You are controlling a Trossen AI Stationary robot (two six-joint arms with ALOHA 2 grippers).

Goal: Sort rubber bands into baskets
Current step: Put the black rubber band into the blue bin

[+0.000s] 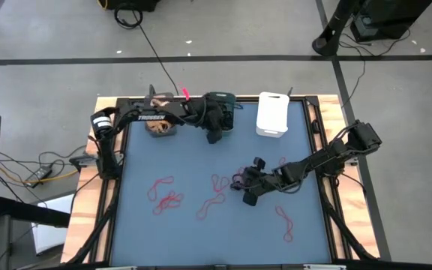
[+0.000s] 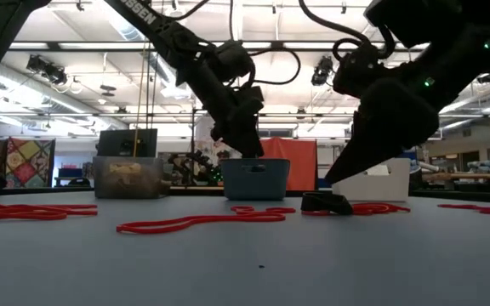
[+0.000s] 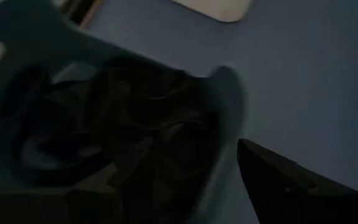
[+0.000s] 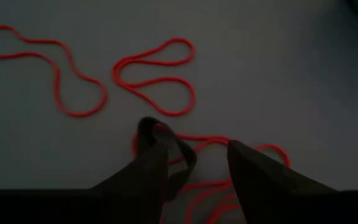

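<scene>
Hanging over the teal-blue basket point(image 1: 220, 105) at the far edge of the table, the left gripper point(image 1: 214, 132) is seen with its fingers apart and nothing between them; dark bands lie inside the basket below it. The right gripper point(image 4: 194, 152) is lowered to just above the blue table top point(image 1: 193, 157) in the right half, its fingers spread over a black rubber band point(image 4: 225, 146) among red ones, not yet closed on it.

A risk can be judged here: the black band below the right fingers lies over or against a red loop, so two bands may be lifted together if the fingers are closed there. A thin red band may also slip out from the fingertips, because it lies flat on the surface.

Other red bands point(image 1: 165, 196) are scattered on the near left of the table and one more point(image 1: 284, 223) at the near right. The dark grey basket point(image 1: 160, 124), holding tan bands, stands at the far left, and the white basket point(image 1: 272, 114) at the far right. The way from the right gripper to the white basket seems free; the left arm is stretched along the far edge, so the other two baskets are partly blocked.
</scene>
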